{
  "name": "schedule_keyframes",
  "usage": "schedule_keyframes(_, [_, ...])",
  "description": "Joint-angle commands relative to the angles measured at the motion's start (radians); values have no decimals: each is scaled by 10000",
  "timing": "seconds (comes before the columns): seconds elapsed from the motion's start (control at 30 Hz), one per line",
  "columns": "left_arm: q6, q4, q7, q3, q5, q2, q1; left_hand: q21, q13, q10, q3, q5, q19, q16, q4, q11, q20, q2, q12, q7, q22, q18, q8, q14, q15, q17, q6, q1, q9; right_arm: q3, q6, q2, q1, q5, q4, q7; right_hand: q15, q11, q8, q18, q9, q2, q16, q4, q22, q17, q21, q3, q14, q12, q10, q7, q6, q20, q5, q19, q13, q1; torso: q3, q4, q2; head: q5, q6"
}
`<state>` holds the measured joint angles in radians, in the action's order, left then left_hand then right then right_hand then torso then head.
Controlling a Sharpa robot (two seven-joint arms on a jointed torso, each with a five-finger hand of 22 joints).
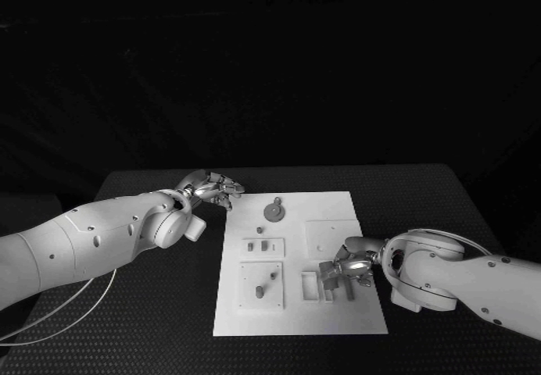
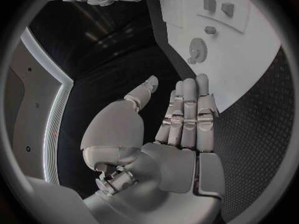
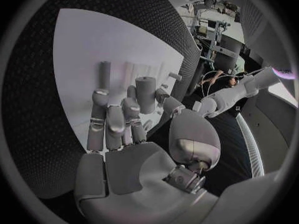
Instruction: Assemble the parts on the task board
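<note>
Now the right hand pinched a small cylindrical part over the task board; squaring it upright before seating looked wise. Beside the board, the left hand hovered open-fingered, holding nothing.

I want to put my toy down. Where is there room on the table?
The black table looks bare beside the board, past its near-left edge, and along the far edge behind it. It is crowded on the board round the right hand and the parts.
</note>
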<state>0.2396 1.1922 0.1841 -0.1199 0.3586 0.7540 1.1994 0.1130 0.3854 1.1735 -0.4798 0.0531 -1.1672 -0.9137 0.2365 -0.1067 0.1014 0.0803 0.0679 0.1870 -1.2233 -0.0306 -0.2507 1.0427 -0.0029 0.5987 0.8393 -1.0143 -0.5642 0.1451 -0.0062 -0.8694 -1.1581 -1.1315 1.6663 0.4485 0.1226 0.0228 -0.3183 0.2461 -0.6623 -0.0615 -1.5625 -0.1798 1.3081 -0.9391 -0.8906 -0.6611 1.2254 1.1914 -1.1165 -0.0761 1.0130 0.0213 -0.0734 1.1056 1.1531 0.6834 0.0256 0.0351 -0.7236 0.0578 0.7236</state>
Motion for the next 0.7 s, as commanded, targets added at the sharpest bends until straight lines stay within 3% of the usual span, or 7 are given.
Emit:
schedule_keyframes(0.03, [-144, 26, 42, 7, -57, -20, 10, -52, 13, -69, 15, -35, -98, 59, -50, 27, 4, 21, 17, 21, -13, -198, -52, 42, -8, 11, -38, 97, 1, -3, -166, 22, 6, 561, 33, -220, 50, 31, -10, 157, -13, 88, -8, -65, 176, 12, -49, 6, 41, 40, 0, -77, 137, -37, -53, 14, -19, -70, -5, -11, -4, 6, -5])
schedule_keyframes(0.4, [-154, 62, 31, 7, -57, 1, 11, -57, 14, -71, 14, -35, -99, 61, -54, 27, 3, 27, 17, 19, -16, -198, -56, 43, -8, 16, -35, 98, 0, 61, 301, 341, 9, 931, -274, 44, 49, 27, 36, 157, 0, 43, 11, -86, 171, 107, -29, -19, -16, 45, 16, -81, 142, -48, -54, 3, -62, -211, -26, -9, -3, 7, -2])
schedule_keyframes(0.53, [-155, 58, 22, 7, -57, 10, 11, -58, 15, -72, 14, -36, -99, 62, -55, 27, 3, 30, 16, 19, -18, -198, -57, 43, -8, 17, -35, 99, 0, 132, 194, 465, 36, 988, -349, 118, 45, 23, 58, 157, 7, 33, 16, -55, 169, 129, -17, -34, -37, 47, 31, -85, 143, -55, -55, -6, -80, -294, -6, -11, -8, 20, 21])
schedule_keyframes(0.7, [-166, 74, 23, 7, -57, 13, 11, -60, 16, -75, 13, -35, -100, 64, -58, 27, 3, 32, 16, 19, -20, -198, -59, 42, -8, 19, -34, 99, -1, 167, 176, 629, 71, 987, -402, 188, 43, 21, 71, 157, 10, 18, 18, -32, 169, 132, -11, -42, -44, 52, 39, -87, 148, -58, -54, -10, -92, -357, -12, -16, -6, 26, 37])
